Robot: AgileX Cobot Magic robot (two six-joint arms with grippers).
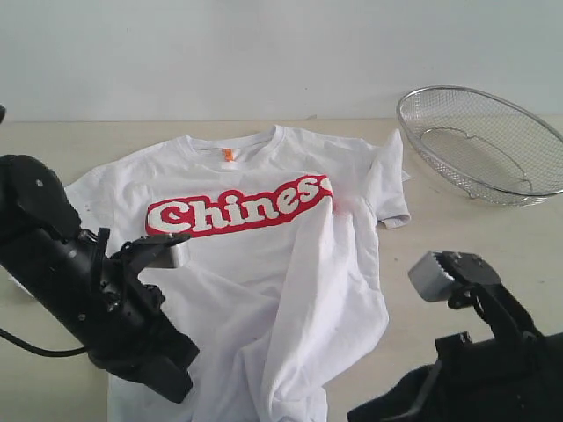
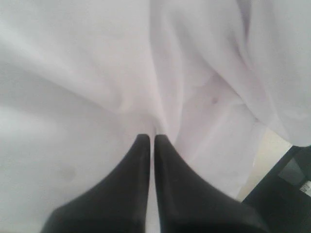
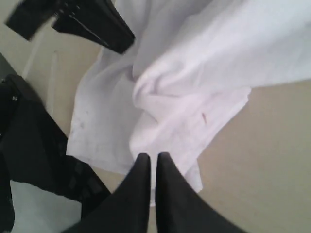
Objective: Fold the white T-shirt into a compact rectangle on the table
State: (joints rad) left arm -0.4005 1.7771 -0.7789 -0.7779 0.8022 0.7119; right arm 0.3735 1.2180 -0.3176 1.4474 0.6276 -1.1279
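Observation:
The white T-shirt lies chest-up on the table, red "Chinese" lettering showing. Its right side is thrown over the middle in a long bunched ridge. My left arm reaches over the shirt's lower left. In the left wrist view the left gripper is shut, with creases of the shirt running into its tips. My right arm sits at the near right. The right gripper is shut just above the shirt's bottom hem, and the cloth there lies in folds.
A silver wire-mesh basket stands at the back right of the table, close to the shirt's right sleeve. Bare tabletop lies between that sleeve and my right arm. A pale wall rises behind the table's far edge.

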